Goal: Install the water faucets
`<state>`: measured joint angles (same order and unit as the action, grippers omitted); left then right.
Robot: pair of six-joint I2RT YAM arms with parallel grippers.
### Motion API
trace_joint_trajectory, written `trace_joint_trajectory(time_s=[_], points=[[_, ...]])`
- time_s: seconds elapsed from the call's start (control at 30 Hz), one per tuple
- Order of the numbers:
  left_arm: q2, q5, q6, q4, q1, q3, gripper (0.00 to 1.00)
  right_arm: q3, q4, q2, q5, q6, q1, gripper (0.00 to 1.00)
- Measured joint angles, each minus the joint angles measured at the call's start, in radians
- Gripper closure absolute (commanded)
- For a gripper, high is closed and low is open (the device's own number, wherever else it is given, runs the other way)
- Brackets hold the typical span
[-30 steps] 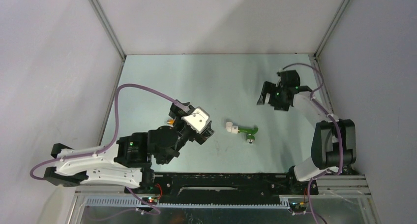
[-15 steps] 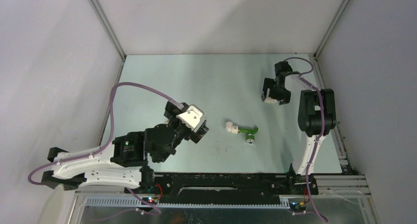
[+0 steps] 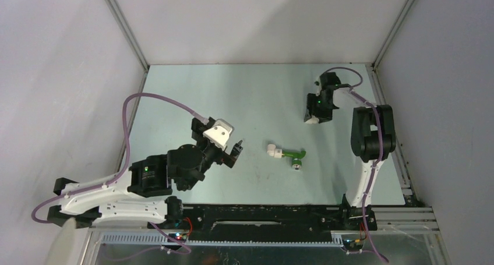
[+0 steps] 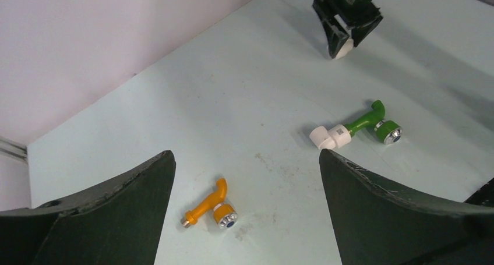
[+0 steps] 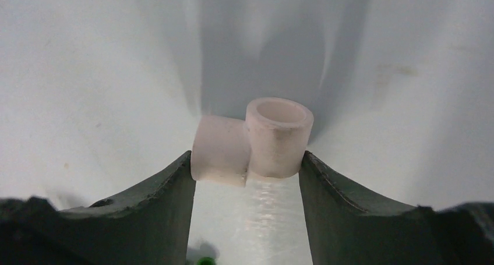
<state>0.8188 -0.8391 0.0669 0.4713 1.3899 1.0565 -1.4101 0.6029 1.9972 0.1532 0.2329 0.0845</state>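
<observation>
So the small green plastic tap [image 3: 295,156] is lying mid-table with a white elbow fitting [image 3: 271,150] on its stem, and that one looks done to me. The one left is the small orange plastic tap [image 4: 210,209], flat on the pale green table [image 3: 244,90] right under the left gripper [image 3: 236,150].

In the left wrist view it sits low between the two black fingers, closer to the left one and touching neither. They're spread as wide as they go, with nothing in them. The tap's long axis runs diagonally: stem end toward the near left, curved spout up to the right, round knob off to one side.

Left arm is clearly the nearer one. The right gripper [image 5: 246,169] is well apart at the far right of the table, fingers pressed on both sides of a second, loose white plastic elbow [image 5: 277,137] with one socket facing up.

My guess: left has to drop down and turn so its fingers cross that diagonal.
</observation>
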Motion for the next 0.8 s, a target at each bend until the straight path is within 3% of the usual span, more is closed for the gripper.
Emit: trace_joint_trajectory(time_s=[0.27,0.6,0.8], points=[[-0.005,0.081,-0.251,0.041,-0.103,0.000,0.00,-0.035,0.027,0.000,0.027,-0.099,0.312,0.48],[-0.064,0.206,-0.600,0.171,-0.269,-0.014,0.00,-0.343,0.089,0.063,0.087,-0.198,0.651,0.34],[-0.153,0.323,-0.731,0.201,-0.405,-0.100,0.00,-0.235,0.094,0.060,0.095,-0.204,0.735,0.21]])
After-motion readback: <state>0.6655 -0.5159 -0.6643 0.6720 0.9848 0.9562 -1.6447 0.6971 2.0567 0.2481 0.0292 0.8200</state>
